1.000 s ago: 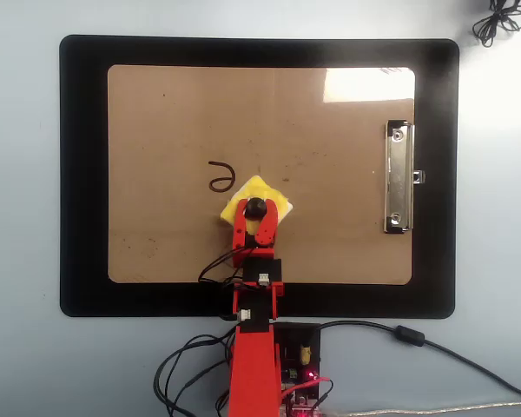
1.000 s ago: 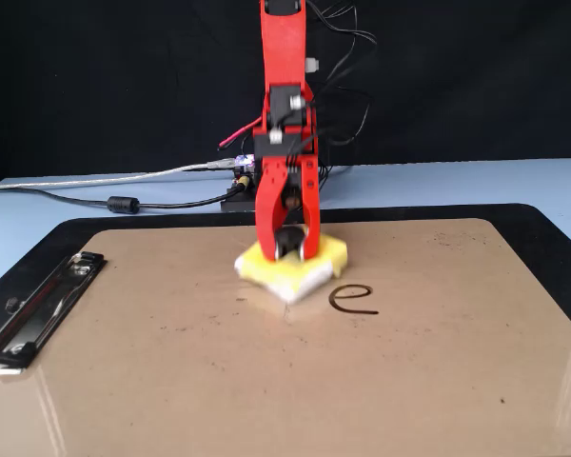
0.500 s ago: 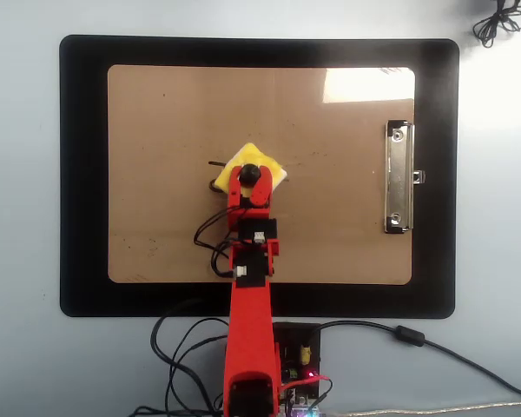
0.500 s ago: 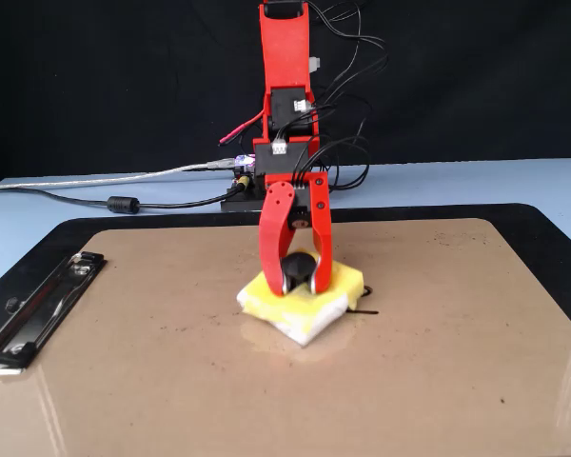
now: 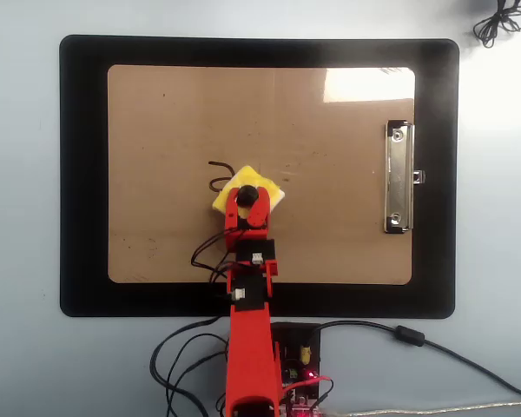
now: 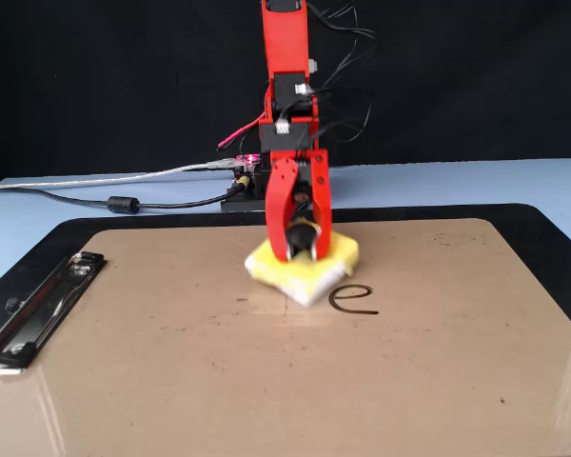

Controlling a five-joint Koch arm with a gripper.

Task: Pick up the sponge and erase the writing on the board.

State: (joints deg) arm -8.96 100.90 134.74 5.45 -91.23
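In the overhead view, the writing (image 5: 218,176), a single curved dark stroke, lies just to the left of the gripper (image 5: 247,198), its right end running under the edge of the sponge (image 5: 265,188). The red gripper has its jaws clamped on the black knob (image 5: 246,195) at the middle of the yellow sponge, which sits flat on the board (image 5: 156,113) directly beneath it. Well to the right of the gripper, the silver clip (image 5: 398,177) lies along the board's right edge. In the fixed view the sides swap: the clip (image 6: 33,309) is far left, the gripper (image 6: 300,240) grips the sponge (image 6: 341,254) at centre, and the writing (image 6: 351,298) sits just right and in front of it
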